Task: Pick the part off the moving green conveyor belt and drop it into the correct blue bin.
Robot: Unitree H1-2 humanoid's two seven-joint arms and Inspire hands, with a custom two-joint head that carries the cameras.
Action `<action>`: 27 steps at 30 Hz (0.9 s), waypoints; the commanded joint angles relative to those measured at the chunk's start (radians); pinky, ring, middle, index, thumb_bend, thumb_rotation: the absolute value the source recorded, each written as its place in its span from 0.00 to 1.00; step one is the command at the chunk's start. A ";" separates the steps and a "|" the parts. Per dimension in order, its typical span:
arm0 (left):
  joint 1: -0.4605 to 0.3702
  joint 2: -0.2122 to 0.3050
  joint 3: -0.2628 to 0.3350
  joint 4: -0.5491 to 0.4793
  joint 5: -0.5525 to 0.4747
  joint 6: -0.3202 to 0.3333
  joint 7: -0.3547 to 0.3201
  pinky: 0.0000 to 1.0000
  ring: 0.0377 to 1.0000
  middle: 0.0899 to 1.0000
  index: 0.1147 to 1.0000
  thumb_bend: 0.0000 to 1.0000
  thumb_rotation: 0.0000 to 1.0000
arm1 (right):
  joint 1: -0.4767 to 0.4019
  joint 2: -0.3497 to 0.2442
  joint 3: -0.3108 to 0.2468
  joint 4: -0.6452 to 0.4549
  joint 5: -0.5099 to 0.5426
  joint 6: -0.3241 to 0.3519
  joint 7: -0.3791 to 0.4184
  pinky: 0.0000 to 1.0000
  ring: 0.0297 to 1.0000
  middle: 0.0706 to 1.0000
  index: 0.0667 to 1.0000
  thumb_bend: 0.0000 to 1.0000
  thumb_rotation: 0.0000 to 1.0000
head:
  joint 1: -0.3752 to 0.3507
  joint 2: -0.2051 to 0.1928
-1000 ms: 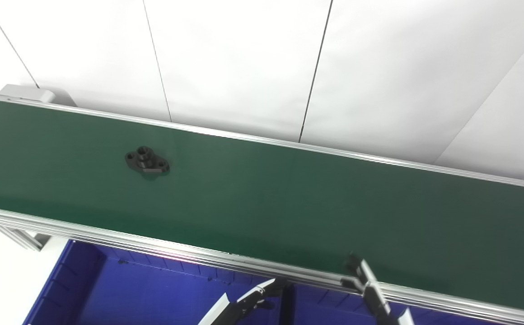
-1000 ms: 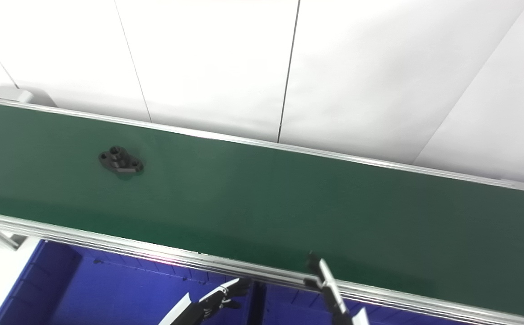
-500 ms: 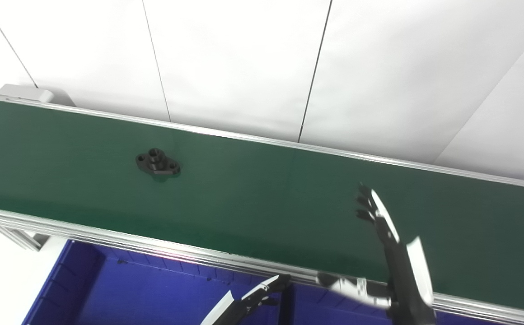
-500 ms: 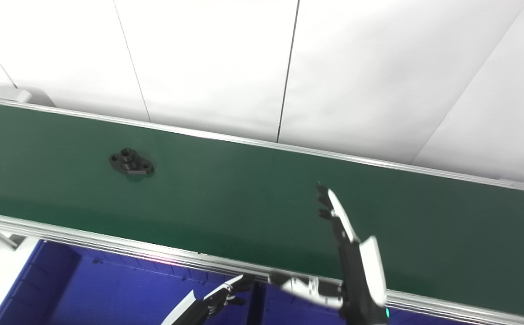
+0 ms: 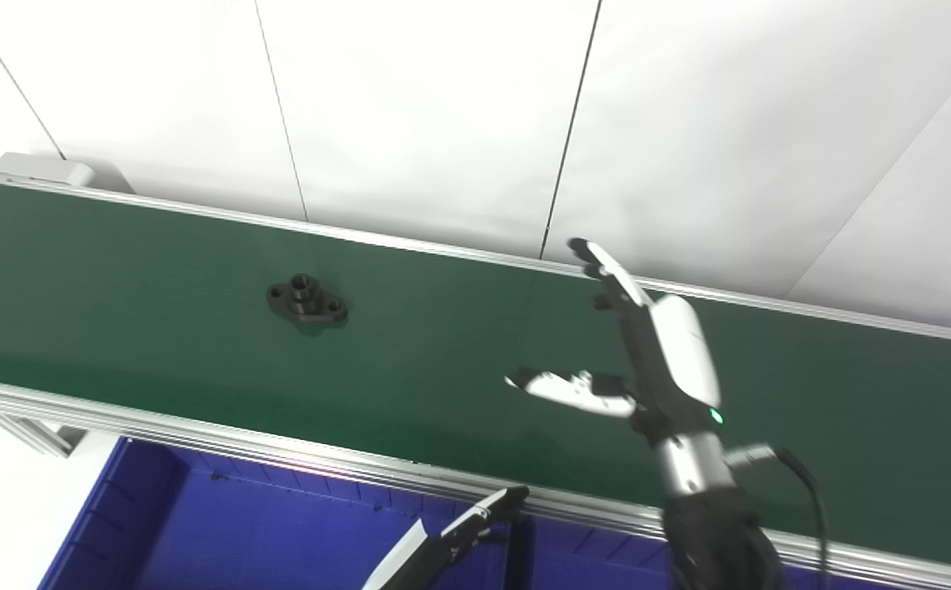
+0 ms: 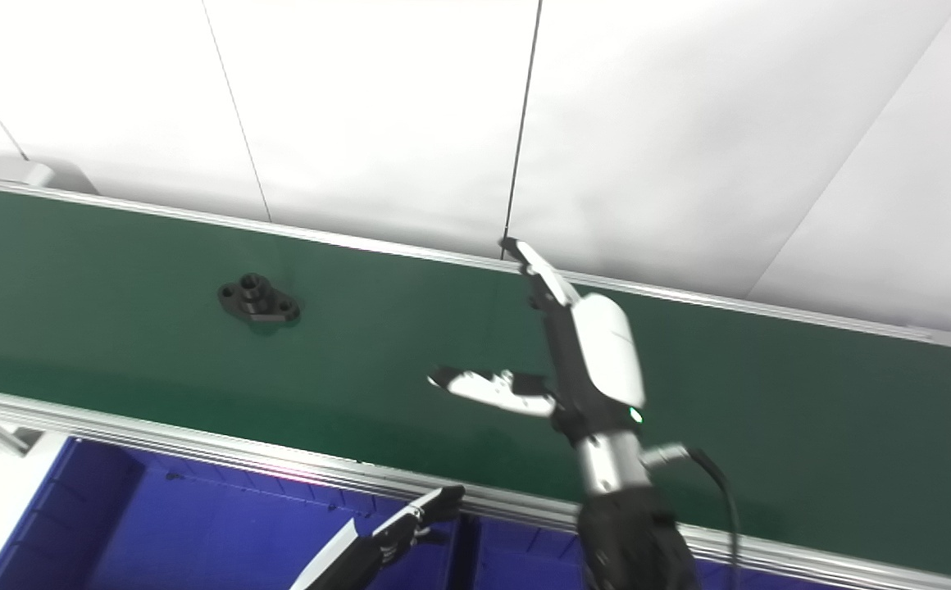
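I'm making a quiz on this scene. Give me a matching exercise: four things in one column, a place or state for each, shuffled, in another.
1. part
2. right hand
3. left hand
4. bin

a. low, in front of the belt's near rail
b. open above the belt
c. lying on the belt
d. blue, below the belt

Pairs: 1-c, 2-b, 3-a, 4-d

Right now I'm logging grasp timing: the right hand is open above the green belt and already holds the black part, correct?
Not quite. The right hand is open above the green belt, but it holds nothing; the black part lies on the belt well off to its left, untouched. The left eye view shows the gap.
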 commanded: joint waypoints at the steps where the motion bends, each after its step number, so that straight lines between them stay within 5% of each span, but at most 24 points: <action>1: 0.003 0.004 0.000 -0.015 0.004 -0.036 0.002 0.86 0.92 0.94 0.94 0.83 0.81 | -0.061 0.016 0.010 0.014 -0.029 0.006 -0.026 0.70 0.85 0.87 0.88 0.92 0.50 | 0.003 0.001; 11: 0.006 -0.006 -0.003 -0.014 -0.014 -0.036 -0.013 0.86 0.92 0.94 0.93 0.83 0.80 | -0.192 0.027 0.069 0.205 -0.126 0.008 -0.077 0.72 0.83 0.85 0.88 0.90 0.52 | 0.017 0.003; 27: 0.009 0.001 0.016 -0.017 -0.003 -0.035 -0.028 0.87 0.93 0.95 0.94 0.84 0.81 | -0.384 0.091 0.174 0.494 -0.226 0.062 -0.113 0.60 0.72 0.80 0.87 0.92 0.53 | 0.021 0.003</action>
